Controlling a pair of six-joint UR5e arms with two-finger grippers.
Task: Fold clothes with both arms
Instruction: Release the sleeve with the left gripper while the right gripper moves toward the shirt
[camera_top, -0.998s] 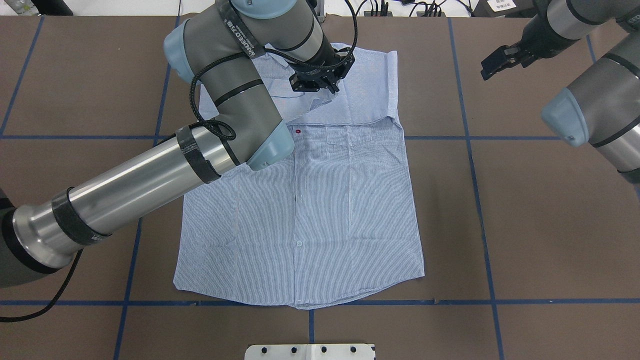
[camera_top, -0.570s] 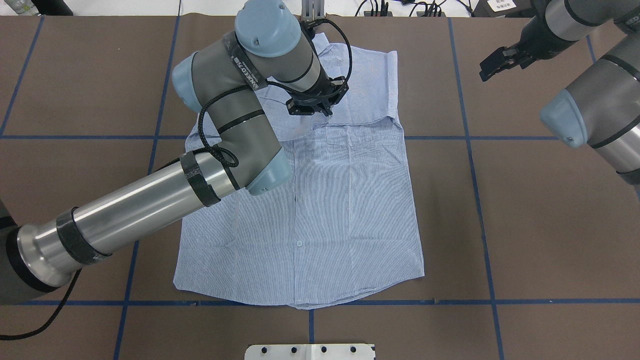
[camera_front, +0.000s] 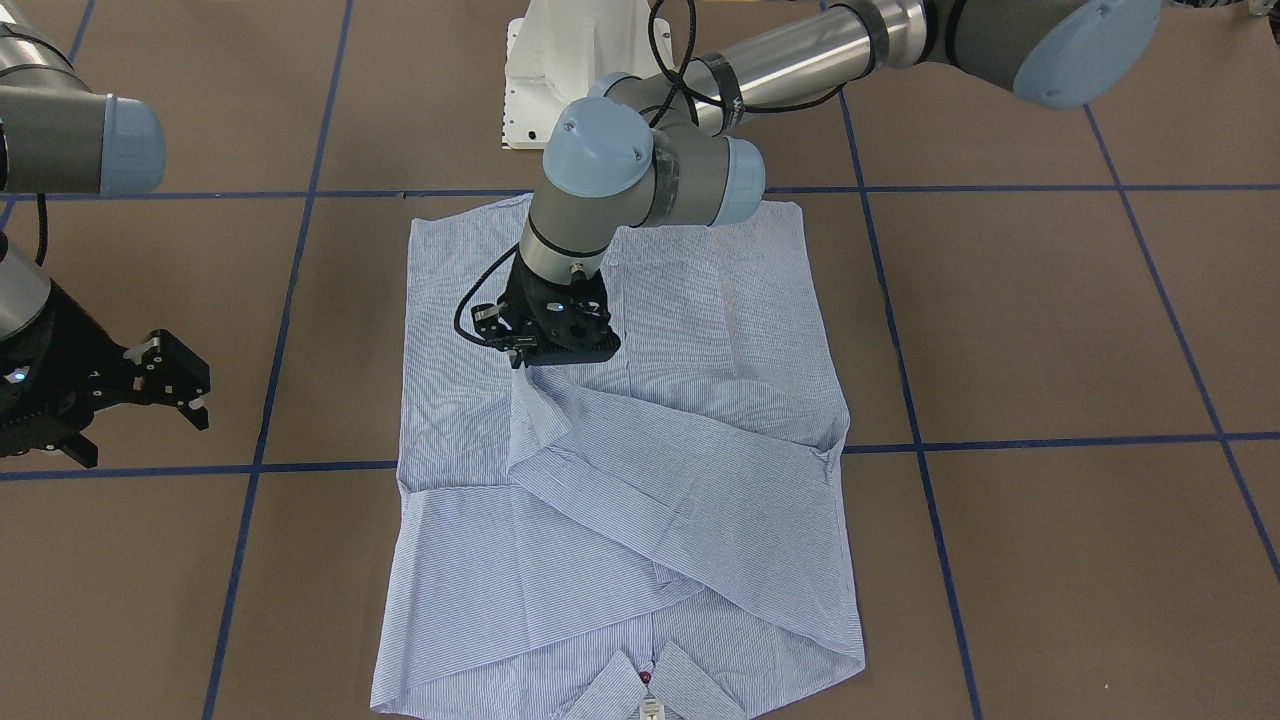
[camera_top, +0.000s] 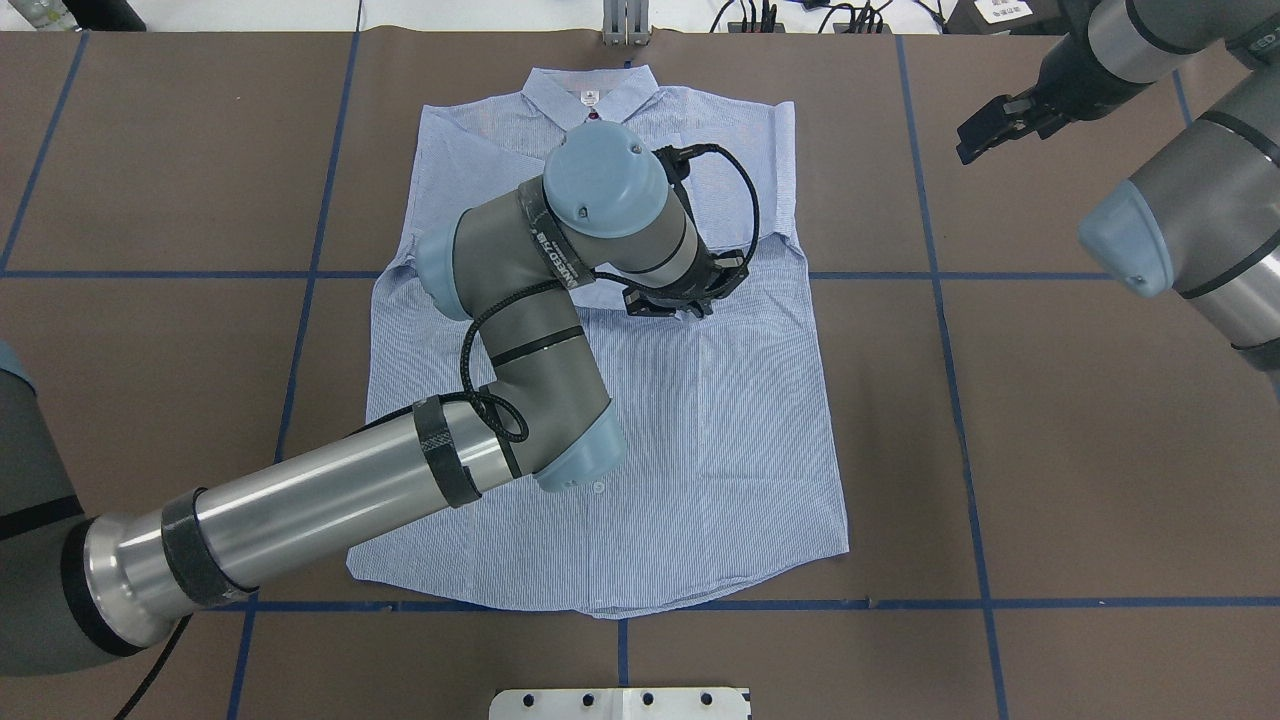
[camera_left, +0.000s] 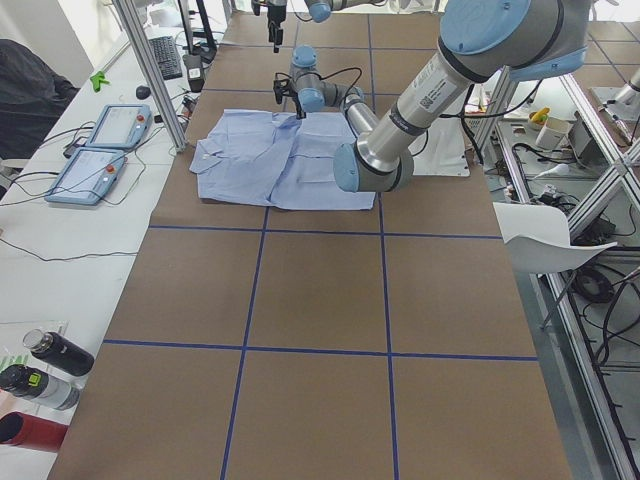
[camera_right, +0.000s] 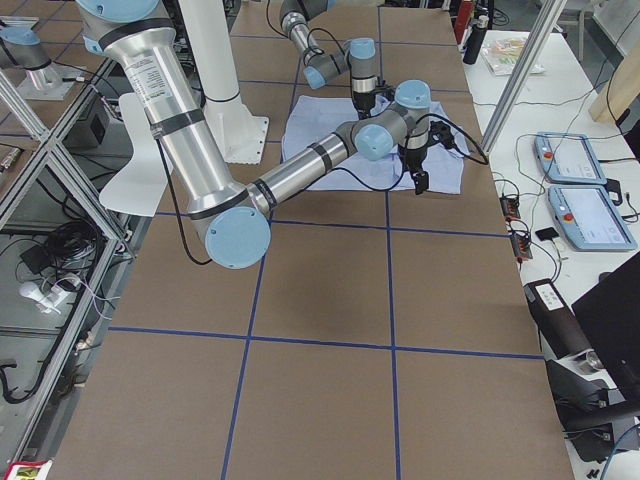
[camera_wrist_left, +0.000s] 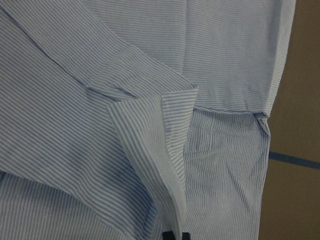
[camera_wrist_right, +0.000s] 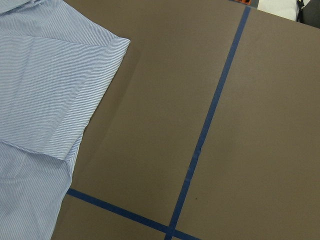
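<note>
Shirt (camera_top: 720, 450) flat on the worktop (camera_top: 1100, 450), one sleeve (camera_front: 680, 470) in the left jaws

We see the shirt spread front up in the middle of the brown worktop. Its collar (camera_top: 590, 85) lies at the edge far from the robot and its hem at the near edge, along a blue tape line (camera_top: 900, 604). The sleeve from the robot's left side is drawn slantwise across the chest, from the shoulder toward the middle of the shirt.

The left arm (camera_top: 330, 500) reaches over the shirt from the near left corner, with its wrist bent down above the chest. Its jaws are closed on the cuff (camera_front: 530, 405), which hangs just under them and is lifted a little off the cloth below. In the left wrist view we see the cuff's edge run down to the two black fingertips (camera_wrist_left: 170, 235), which pinch it tight between them.

The right arm (camera_top: 1180, 230) is held off to the robot's right, well apart from the shirt. Its jaws are spread apart over bare worktop and have hold of nothing. The right wrist view shows mostly brown worktop and crossed tape lines, with the folded edge of the shirt at its left side.
</note>
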